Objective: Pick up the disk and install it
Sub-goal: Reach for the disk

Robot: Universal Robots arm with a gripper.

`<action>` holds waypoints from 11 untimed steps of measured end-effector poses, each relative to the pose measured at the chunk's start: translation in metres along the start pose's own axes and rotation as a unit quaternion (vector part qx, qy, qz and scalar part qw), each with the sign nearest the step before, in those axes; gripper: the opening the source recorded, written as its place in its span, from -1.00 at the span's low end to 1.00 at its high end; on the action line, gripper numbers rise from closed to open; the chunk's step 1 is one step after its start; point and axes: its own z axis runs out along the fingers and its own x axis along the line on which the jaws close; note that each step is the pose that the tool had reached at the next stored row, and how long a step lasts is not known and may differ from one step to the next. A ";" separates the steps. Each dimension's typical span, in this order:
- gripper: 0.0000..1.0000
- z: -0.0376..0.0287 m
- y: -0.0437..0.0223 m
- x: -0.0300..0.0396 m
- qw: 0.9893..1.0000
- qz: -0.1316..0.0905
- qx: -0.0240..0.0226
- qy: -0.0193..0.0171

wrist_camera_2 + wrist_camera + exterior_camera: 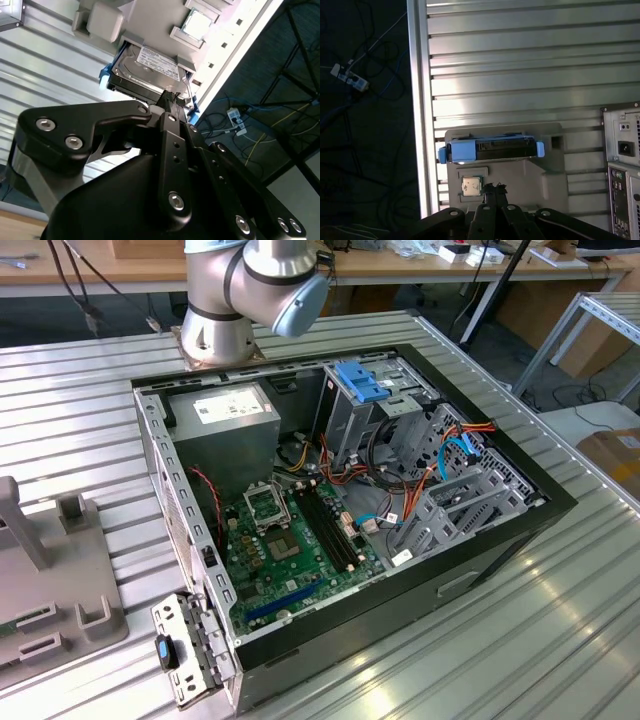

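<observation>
The disk is a silver-grey drive with a white label in a bright blue carrier rail. It lies in a grey holder plate near the ribbed table's edge. In the first wrist view the disk shows edge-on, with blue tabs at both ends. In both wrist views my gripper hangs a little off the disk. Its black fingertips are together, with nothing between them. They point at the holder plate just beside the disk, and the gripper touches nothing.
An open computer case lies on the ribbed metal table, holding a grey power-supply box, a motherboard and a blue bracket on an upright cage. The case's rear stands near the holder. A small chip sits in the plate. Beyond the table edge, cables lie on the floor.
</observation>
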 end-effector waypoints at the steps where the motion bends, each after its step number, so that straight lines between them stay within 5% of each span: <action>1: -0.79 0.0001 0.0029 0.0003 1.000 0.000 0.000 0.000; 5: -0.79 0.0012 0.0150 0.0035 1.000 0.000 0.000 0.000; 11: -0.79 0.0041 0.0176 0.0189 1.000 0.000 0.000 0.000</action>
